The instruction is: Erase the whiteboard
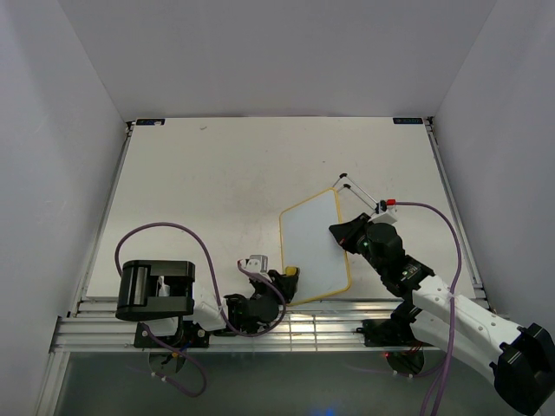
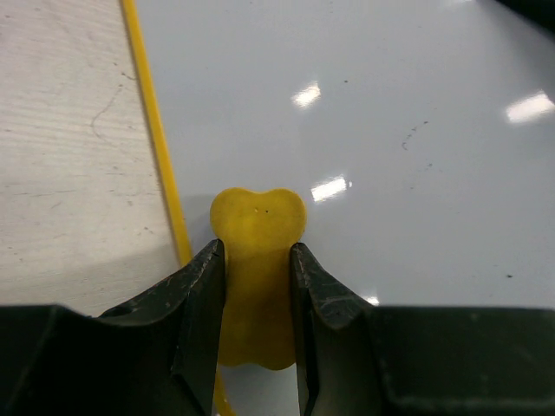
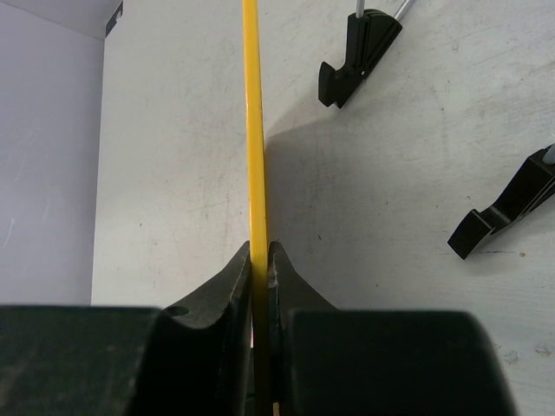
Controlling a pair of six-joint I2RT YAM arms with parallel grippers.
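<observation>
L gripper [image 2: 256, 250] shut tight on yellow eraser [image 2: 258, 221], jaws pinching its waist, rounded lobe poking out ahead. Eraser tip over whiteboard [image 2: 390, 156], just inside yellow frame [image 2: 156, 147]. Can't tell from wrist view whether actually touching surface or hovering just above.

R gripper [image 3: 258, 253] closed on board's thin yellow edge, frame running straight up btwn fingers, so pinning the board in place. Two black feet [image 3: 357, 48] on table [image 1: 217, 173] near that edge, apart from fingers.

From top view: whiteboard tilted up on table, right of centre, rotated a bit. L gripper at its near-left corner, R gripper at mid right edge.

No writing visible on board surface, only a few faint specks [image 2: 412, 134] plus light glare.

Step, as judged: wiping, prob late stage or final passes, w/ eraser parked at corner and most of the board looking clean.

Next move likely calls for:
- sweeping eraser away from frame, across toward the specks, w/ light pressure
- keeping R grip firm so board doesn't slide or pivot
- watching frame lip, since eraser could snag there or twist in jaws
</observation>
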